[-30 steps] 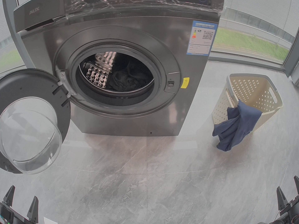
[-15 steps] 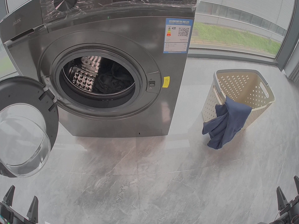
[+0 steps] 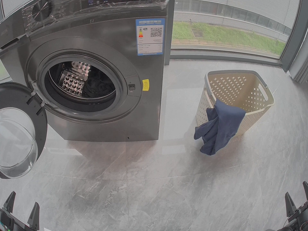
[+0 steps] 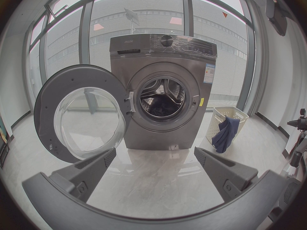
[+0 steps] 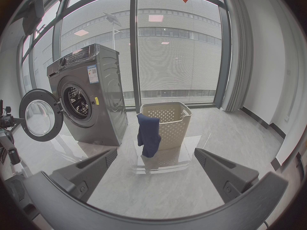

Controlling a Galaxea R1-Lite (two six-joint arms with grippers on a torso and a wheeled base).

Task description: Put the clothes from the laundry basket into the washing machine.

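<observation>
Garment (image 3: pixel 221 127) over basket (image 3: pixel 239 72), beyond right pincer (image 3: pixel 295 191)

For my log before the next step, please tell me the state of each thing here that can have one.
Washing machine door: swung fully open.
Drum: holds dark clothes.
Laundry basket: upright on the floor.
Blue garment: draped over the basket's rim.
Left gripper: open, empty.
Right gripper: open, empty.

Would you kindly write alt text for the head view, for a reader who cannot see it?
A dark blue garment hangs over the rim of a cream perforated plastic laundry basket right of a silver front-loading washing machine whose round glass door stands open, dark clothes in its drum.
</observation>
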